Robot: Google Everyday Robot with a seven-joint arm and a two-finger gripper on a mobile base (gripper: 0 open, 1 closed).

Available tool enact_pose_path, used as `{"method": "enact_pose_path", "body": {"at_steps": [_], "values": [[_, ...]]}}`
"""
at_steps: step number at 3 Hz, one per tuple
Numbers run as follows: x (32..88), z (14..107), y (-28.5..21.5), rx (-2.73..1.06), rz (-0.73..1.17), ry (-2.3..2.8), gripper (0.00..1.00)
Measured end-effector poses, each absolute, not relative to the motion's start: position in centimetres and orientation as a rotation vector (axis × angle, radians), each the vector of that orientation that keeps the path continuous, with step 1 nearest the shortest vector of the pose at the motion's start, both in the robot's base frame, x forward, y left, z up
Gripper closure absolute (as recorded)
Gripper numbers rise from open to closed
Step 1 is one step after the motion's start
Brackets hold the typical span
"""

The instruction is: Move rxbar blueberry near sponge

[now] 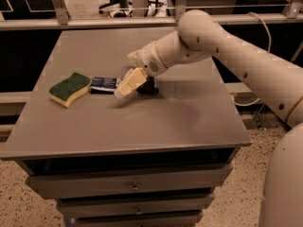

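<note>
Two items, a green-topped wavy foam sponge and a flat dark-blue-wrapped rxbar blueberry, are shown left of the gripper; it is open.

Black object beside glossy rxbar blueberry, rough-topped foam sponge.

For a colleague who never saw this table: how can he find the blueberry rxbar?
On the grey table, find the green sponge. The rxbar blueberry lies flat between it and the gripper. Its wrapper is blue with white patches; the other bar, past the gripper, is black.
</note>
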State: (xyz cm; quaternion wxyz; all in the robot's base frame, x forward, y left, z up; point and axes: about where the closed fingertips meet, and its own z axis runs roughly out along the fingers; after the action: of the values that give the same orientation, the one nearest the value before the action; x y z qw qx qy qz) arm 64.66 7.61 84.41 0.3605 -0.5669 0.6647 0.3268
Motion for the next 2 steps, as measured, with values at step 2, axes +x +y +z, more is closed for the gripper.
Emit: {"method": "enact_pose_path", "body": {"at_steps": [2], "values": [[70.6,86.9,-0.5,-1.092,0.738,1.773,0.00]]}}
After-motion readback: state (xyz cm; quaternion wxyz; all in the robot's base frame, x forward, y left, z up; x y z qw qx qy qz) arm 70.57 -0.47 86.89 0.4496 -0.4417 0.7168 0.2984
